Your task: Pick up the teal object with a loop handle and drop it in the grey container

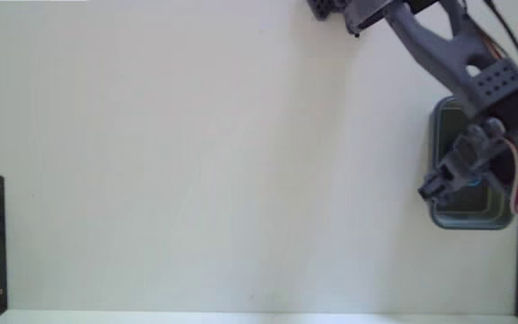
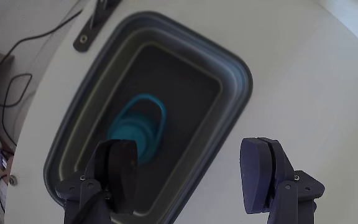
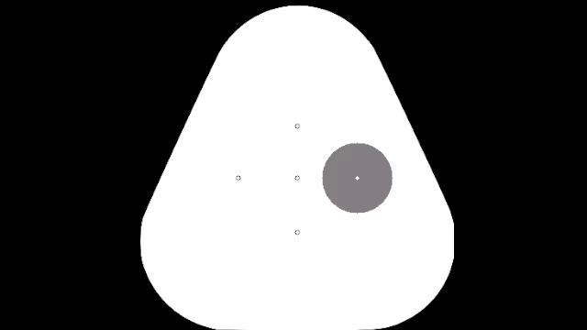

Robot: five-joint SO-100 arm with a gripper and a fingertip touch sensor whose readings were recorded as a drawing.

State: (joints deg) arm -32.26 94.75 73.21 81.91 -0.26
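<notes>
Two dark fingers (image 2: 118, 171) fill the bottom of the wrist view, and that pincer (image 2: 191, 171) is spread wide with nothing between its jaws. Look past it and there is the grey container (image 2: 235, 74), its thick rim running diagonally across the frame, its darker floor fully exposed. And inside it, on that floor, lies the teal object with a loop handle (image 2: 138, 127), tipped so its round mouth and thin loop face the camera, just above the left finger as the wrist view shows it.

From the fixed view, the grey container (image 1: 439, 216) sits at the right edge of the white counter (image 1: 196, 162), and the arm reaches down from the top of the frame so that the pincer (image 1: 439, 184) hangs over the container's left rim. A sliver of teal (image 1: 471, 183) peeks out inside the container, beside the arm's wrist.

So the call is this: the drop looks done. The teal piece is in the bin, free of the fingers, and no other loose item shows on the counter. What is left, at a guess, is only for the arm to lift clear of the container and pull away; the piece itself needs no more handling.
</notes>
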